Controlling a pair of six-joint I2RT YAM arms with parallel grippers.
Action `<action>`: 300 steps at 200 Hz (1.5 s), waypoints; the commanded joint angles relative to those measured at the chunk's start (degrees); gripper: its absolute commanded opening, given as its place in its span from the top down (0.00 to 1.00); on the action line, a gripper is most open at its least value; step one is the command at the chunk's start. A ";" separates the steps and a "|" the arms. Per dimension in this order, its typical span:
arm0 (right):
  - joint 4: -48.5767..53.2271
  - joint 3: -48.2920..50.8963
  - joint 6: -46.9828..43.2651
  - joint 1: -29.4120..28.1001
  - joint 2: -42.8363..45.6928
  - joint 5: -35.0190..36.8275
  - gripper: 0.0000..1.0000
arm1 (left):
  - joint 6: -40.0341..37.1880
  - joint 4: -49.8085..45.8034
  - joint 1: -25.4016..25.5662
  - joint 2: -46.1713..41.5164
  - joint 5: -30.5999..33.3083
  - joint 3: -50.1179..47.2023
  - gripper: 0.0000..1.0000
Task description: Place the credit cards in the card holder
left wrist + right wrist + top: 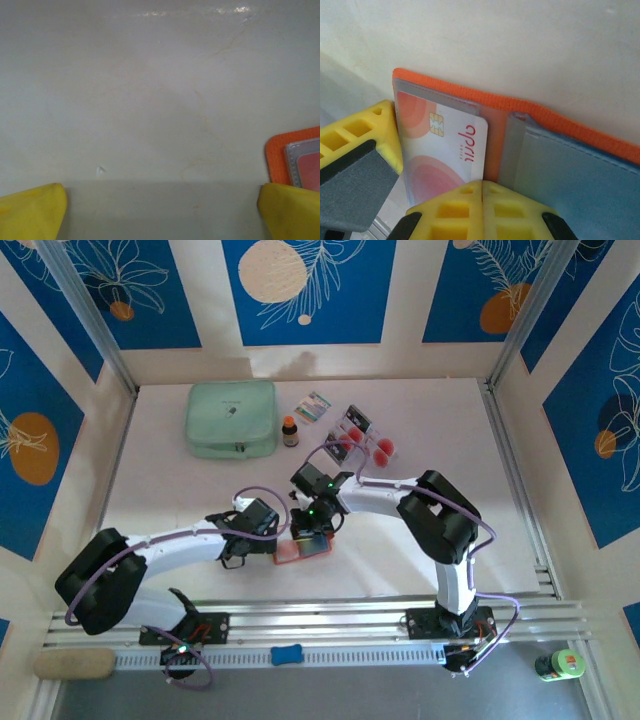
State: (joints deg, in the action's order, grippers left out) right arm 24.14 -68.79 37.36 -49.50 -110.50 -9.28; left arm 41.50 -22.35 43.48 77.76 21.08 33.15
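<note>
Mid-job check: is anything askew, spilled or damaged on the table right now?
Nothing stands out. The card holder lies open and flat, with two credit cards tucked straight inside it. The remaining credit cards sit in a loose pile at the far side; the small bottle stands upright.

open orange card holder (303,550) holds two credit cards (445,145).

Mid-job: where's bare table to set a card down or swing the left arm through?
Bare table lies between the credit cards and the right wall, and between the mint-green pouch and the left arm. Crowded: the back row of pouch, bottle, packet and cards, and mid-table, where the right arm meets it at the card holder.
</note>
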 commanded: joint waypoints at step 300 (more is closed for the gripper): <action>10.74 4.51 -5.72 6.52 11.04 14.32 0.58 | -2.74 -2.03 -4.22 -9.91 0.28 3.51 0.00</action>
State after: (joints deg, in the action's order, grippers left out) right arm 30.37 -65.84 33.82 -43.09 -100.29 -0.03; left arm 39.97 -23.59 39.97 68.31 22.11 34.37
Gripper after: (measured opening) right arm 0.417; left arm 0.998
